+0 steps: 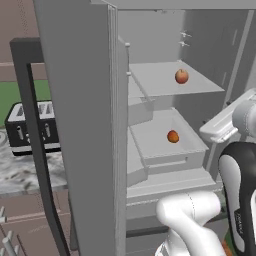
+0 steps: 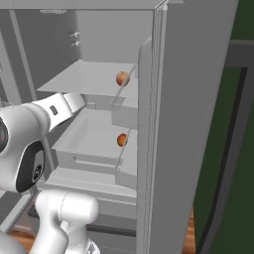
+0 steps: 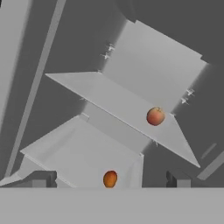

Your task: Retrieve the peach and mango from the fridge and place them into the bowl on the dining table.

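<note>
Grey walls of the open fridge (image 1: 150,45) fill the kitchen scene, its door (image 1: 80,125) swung wide toward the base cameras with a long dark handle (image 1: 37,150) running down its outer face; inside, a flat shelf (image 1: 160,80) sits above a shallow open drawer (image 1: 160,137). On the shelf rests the peach (image 1: 181,76), a reddish-pink round fruit near the shelf's right side in the left base view; below it, in the drawer, lies the mango (image 1: 173,136), smaller-looking and orange, close to the drawer's right wall in that view. Both fruits sit apart from the robot; nothing touches them. The white arm (image 1: 235,160) rises in front of the fridge opening and reaches toward the interior; in the hand view the gripper (image 3: 109,179) has its two dark fingertips (image 3: 43,178) spread wide apart and empty, with the mango framed between them and the peach higher up to the right. To the left of the door, a black toaster (image 1: 30,127) stands on a marbled counter (image 1: 25,170).
</note>
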Controlling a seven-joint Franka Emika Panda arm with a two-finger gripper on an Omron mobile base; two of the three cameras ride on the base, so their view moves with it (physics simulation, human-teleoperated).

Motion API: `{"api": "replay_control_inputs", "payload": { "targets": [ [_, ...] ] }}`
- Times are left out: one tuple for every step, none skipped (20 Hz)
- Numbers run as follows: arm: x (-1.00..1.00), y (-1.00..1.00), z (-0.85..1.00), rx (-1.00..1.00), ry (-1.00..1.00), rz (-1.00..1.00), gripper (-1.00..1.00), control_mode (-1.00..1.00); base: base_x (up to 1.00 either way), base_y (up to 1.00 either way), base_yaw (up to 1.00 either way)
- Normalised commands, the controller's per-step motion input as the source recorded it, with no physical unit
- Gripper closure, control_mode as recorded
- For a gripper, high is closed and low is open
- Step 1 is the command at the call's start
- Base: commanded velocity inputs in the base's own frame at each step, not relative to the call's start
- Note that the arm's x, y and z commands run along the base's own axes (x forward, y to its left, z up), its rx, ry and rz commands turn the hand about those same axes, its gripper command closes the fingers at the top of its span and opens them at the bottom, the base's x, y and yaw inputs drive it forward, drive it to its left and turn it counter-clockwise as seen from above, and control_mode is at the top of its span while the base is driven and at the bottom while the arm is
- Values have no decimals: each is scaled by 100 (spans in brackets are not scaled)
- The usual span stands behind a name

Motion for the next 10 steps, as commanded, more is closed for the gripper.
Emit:
{"api": "replay_control_inputs", "payload": {
  "targets": [
    [0, 0, 0, 0, 0, 0, -100, 100, 77, 0, 0],
    [0, 0, 0, 0, 0, 0, -100, 100, 61, 0, 0],
    [0, 0, 0, 0, 0, 0, -100, 100, 42, 0, 0],
    [6, 0, 0, 0, 0, 0, -100, -100, 0, 0, 0],
    [0, -13, 0, 0, 0, 5, -100, -100, 0, 0, 0],
    [0, 0, 0, 0, 0, 0, -100, -100, 0, 0, 0],
    [0, 0, 0, 0, 0, 0, -100, -100, 0, 0, 0],
    [0, 0, 0, 0, 0, 0, -100, -100, 0, 0, 0],
    [0, 0, 0, 0, 0, 0, -100, -100, 0, 0, 0],
    [0, 0, 0, 0, -4, 0, -100, -100, 0, 0, 0]
  ]
}}
